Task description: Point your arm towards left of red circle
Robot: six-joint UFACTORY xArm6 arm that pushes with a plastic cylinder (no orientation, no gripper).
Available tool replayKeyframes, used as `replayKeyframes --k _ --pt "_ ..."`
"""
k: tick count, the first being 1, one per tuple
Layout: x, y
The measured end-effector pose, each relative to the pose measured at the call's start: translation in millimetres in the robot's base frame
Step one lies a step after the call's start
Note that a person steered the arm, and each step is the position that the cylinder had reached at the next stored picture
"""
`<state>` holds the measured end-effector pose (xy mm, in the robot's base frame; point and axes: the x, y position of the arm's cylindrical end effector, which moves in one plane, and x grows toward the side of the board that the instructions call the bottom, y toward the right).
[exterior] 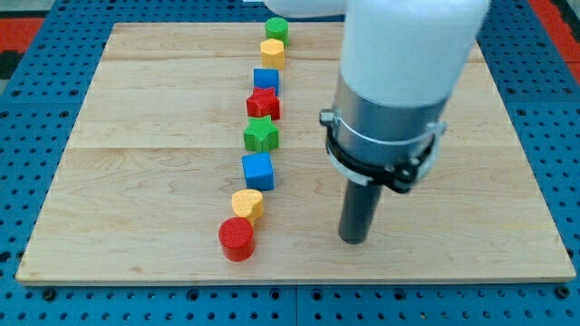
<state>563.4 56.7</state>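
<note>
Standing upright | my tip (353,241) right of red circle (236,239) | no pincer fitted

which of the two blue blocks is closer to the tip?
The lower blue cube, between green star and yellow block; my tip sits to its lower right.

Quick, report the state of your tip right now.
My tip: no gripper, holding nothing, touching no block; on the board at the view's right of the red circle.

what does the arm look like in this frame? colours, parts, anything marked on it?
White rounded housing up top, then a grey metallic cylinder with a black clamp ring around its base. Below that, a straight dark rod ending in my tip. No cables or markings visible.
</note>
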Motion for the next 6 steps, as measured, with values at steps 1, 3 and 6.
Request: replayKeyframes --k 1,3,6 --pt "0.3 -28.7" --pt "13.8 -2.2" --pt "54.6 -68.9"
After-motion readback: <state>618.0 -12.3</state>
